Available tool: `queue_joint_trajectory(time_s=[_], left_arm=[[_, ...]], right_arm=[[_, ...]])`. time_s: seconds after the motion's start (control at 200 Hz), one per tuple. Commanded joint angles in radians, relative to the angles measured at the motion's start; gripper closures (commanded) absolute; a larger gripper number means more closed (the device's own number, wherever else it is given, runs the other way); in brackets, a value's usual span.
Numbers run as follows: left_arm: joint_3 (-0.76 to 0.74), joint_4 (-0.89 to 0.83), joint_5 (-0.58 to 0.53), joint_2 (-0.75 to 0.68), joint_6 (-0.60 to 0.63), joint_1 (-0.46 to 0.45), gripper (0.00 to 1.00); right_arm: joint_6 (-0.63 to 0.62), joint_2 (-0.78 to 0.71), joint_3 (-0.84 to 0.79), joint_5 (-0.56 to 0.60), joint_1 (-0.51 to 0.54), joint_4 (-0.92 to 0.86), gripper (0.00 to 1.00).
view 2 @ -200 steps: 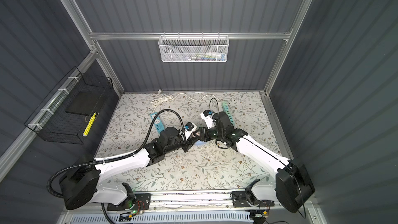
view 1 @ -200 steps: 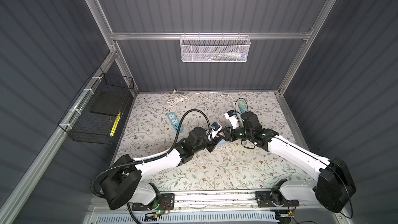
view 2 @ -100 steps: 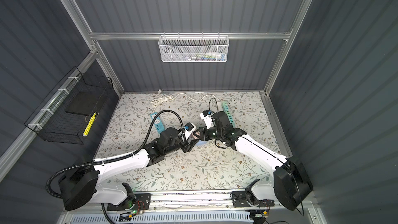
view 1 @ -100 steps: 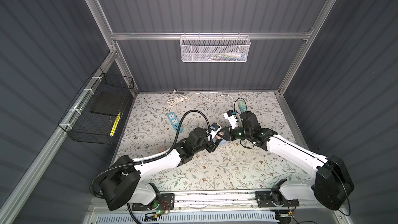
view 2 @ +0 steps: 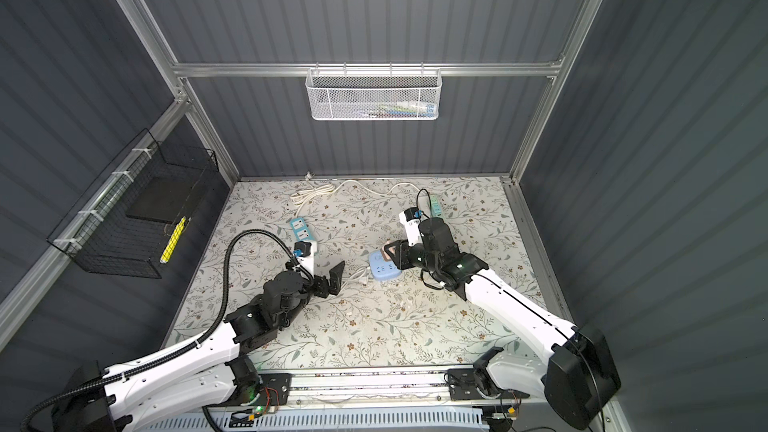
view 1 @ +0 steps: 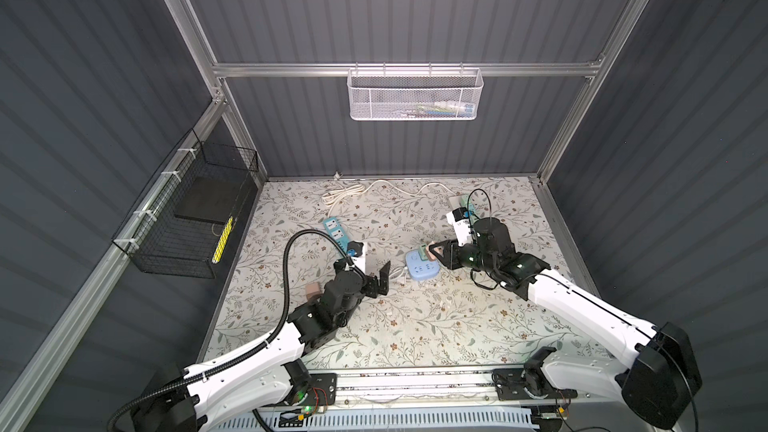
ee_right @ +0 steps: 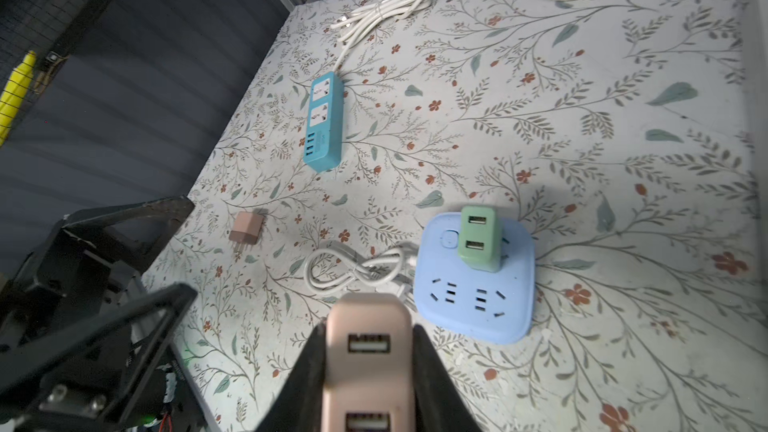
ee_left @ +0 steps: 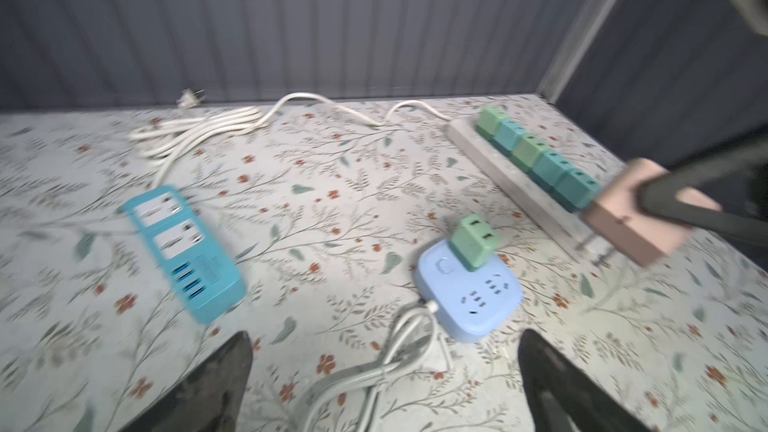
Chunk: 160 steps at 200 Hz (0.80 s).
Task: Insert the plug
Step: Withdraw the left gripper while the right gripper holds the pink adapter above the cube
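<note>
Stock as I read it from the remote desk:

1. Pink plug [ee_right: 365,351]. It is clamped by its two sides in the right gripper [ee_right: 368,332], with its USB ports facing that wrist camera. In the left wrist view it hangs clear of the floral mat [view 1: 415,326], metal prongs pointing down and seated in nothing. In both top views it is just beside the blue socket block [view 1: 422,270].
2. Left gripper [ee_left: 384,334]. The fingers are spread wide with nothing between them. It is well up over the mat, near the block's white cord [ee_right: 353,272].
3. Blue socket block. It lies flat on the mat between the two grippers. A green adapter [ee_right: 480,238] is plugged in beside its round button, and I see two sets of slots free on its face.
4. Second pink plug [ee_right: 246,228]. It lies loose on the mat close to the left arm, prongs showing, well apart from the block.
5. Teal power strip [ee_left: 185,251]. It lies flat, sockets and USB ports up, behind the left gripper.
6. White power strip [ee_left: 536,160]. It carries a row of green and teal adapters, toward the back right of the mat.
7. White cable [ee_left: 195,130], bundled along the back wall.
8. White mesh basket [view 1: 415,95] on the back wall, and black wire basket [view 1: 187,218] on the left wall.
</note>
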Motion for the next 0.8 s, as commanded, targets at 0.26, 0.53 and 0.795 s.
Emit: queue_joint_trajectory(time_s=[0.26,0.53,0.795], left_arm=[[-0.036,-0.241,-0.295,-0.001,-0.346,-0.004,0.0],[-0.007,-0.285,-0.311,0.029,-0.37,-0.005,0.0],[-0.027,-0.253,-0.33,0.05,-0.45,-0.005,0.0]], right_arm=[[-0.027,-0.049,-0.092,0.197,0.062,0.02,0.79],[-0.037,0.008,-0.105,0.235,0.075,0.067,0.79],[-0.017,0.024,-0.092,0.302,0.108,0.067,0.8]])
